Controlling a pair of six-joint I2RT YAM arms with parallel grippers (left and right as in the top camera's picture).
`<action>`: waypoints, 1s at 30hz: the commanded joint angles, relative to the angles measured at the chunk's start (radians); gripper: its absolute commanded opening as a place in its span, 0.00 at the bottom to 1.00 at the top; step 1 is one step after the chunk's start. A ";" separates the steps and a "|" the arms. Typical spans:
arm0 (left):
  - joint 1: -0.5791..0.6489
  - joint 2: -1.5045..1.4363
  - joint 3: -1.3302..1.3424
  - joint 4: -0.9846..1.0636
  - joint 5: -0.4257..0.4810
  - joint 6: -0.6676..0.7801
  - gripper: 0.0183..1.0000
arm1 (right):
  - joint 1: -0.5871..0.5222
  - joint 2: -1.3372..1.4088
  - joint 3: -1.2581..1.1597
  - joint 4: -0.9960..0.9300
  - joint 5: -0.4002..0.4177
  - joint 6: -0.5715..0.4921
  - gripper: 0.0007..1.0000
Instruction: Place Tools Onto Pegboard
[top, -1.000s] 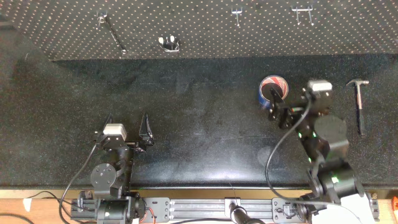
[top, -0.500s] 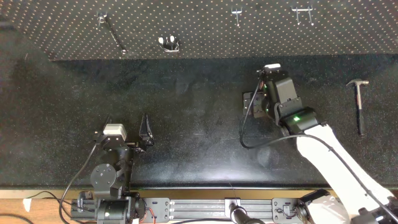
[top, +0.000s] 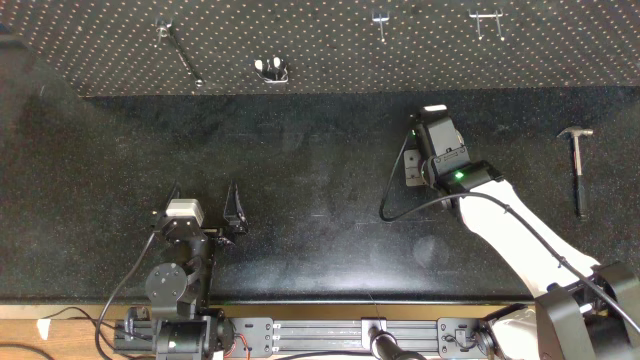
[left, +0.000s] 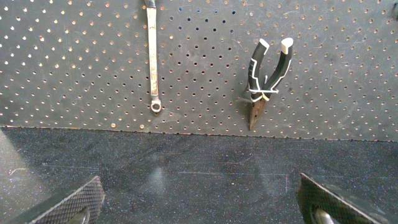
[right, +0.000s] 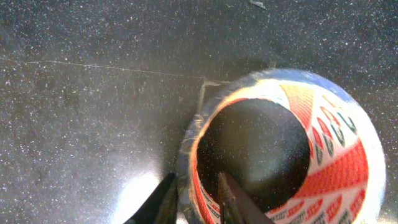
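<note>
Currently, the right end effector (right: 195, 194) is clamped on the tape roll's (right: 339, 163) nearest wall, one finger inside the core and one outside, with the desk (right: 81, 112) beneath.

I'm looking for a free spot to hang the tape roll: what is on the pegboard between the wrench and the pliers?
Nothing. In the left wrist view, the pegboard between the hanging wrench and the pliers is just bare holes, with no hook or tool.
</note>
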 joint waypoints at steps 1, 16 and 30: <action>0.004 -0.010 -0.003 -0.004 0.014 0.009 1.00 | 0.005 0.009 0.020 0.000 0.017 -0.043 0.08; 0.004 -0.010 -0.003 -0.004 0.014 0.009 1.00 | 0.175 -0.198 0.020 0.728 0.036 -0.280 0.07; 0.004 -0.010 -0.003 -0.004 0.014 0.009 1.00 | 0.175 0.077 0.020 1.016 0.037 -0.371 0.08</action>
